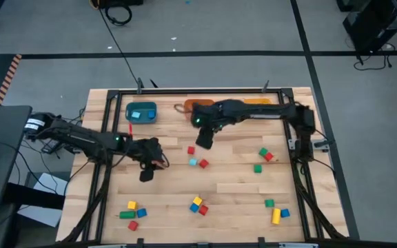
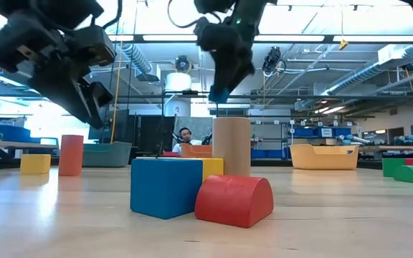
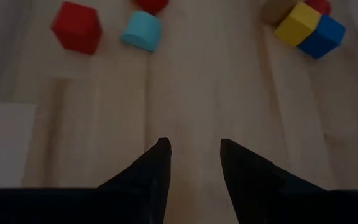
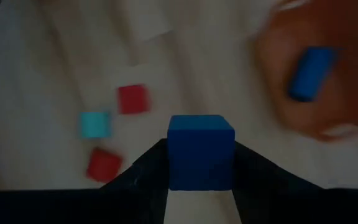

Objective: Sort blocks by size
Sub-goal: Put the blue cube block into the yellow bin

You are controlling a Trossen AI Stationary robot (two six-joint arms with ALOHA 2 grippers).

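1. A blue cube (image 4: 201, 151) is pinched between the two fingers of the right gripper (image 4: 201, 171), as seen in the right wrist view; the gripper (image 1: 203, 140) is held above the table, just beside the orange bin (image 1: 193, 107).
2. Inside the orange bin (image 4: 347, 112) a blue bar (image 4: 311, 73) is seen lying.
3. Near the held cube, on the side away from the orange bin, a red cube (image 4: 132, 99), a light blue block (image 4: 96, 124) and a second red block (image 4: 104, 165) are laid on the table (image 1: 233, 182).
4. The left gripper (image 1: 147, 172) is held over bare wood, well apart from the orange bin; its fingers (image 3: 151, 174) are parted by a narrow gap and nothing is held between them.
5. The remaining blocks are scattered farther from the orange bin: a cluster (image 1: 198, 205) near the table's front edge, a group (image 1: 131, 212) at the front left, another (image 1: 276, 210) at the front right.
6. A teal bin (image 1: 141, 111) is set beside the orange bin.
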